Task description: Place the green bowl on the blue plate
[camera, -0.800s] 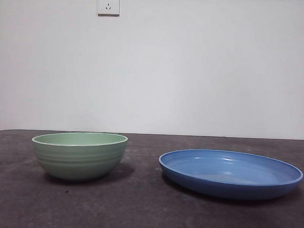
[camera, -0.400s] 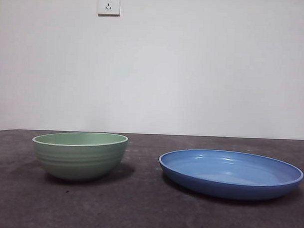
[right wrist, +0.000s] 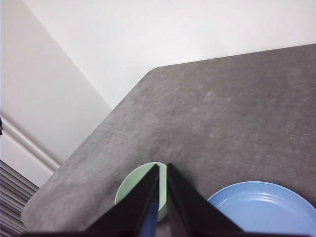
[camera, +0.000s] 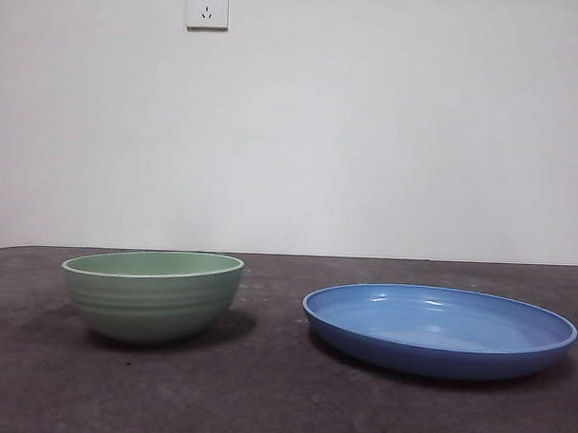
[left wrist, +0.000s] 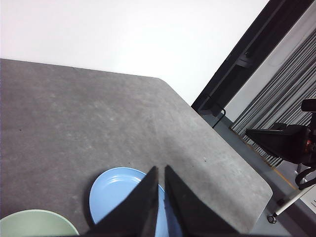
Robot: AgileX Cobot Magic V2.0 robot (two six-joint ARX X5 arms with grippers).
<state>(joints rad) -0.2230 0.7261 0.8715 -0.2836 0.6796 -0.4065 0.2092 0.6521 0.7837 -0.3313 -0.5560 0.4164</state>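
The green bowl [camera: 151,294] stands upright on the dark table at the left of the front view. The blue plate [camera: 439,328] lies to its right, apart from it, with nothing on it. Neither arm shows in the front view. In the left wrist view, my left gripper [left wrist: 161,170] is shut and empty, high above the plate [left wrist: 116,192], with the bowl's rim [left wrist: 34,223] beside it. In the right wrist view, my right gripper [right wrist: 163,168] is shut and empty, high above the bowl [right wrist: 136,185], with the plate [right wrist: 261,207] beside it.
The dark grey table [camera: 264,396] ends at a white wall with a socket [camera: 207,6]. In the left wrist view the table's rounded corner [left wrist: 264,182] drops off to a floor with equipment [left wrist: 286,143]. The right wrist view shows another table corner [right wrist: 37,207].
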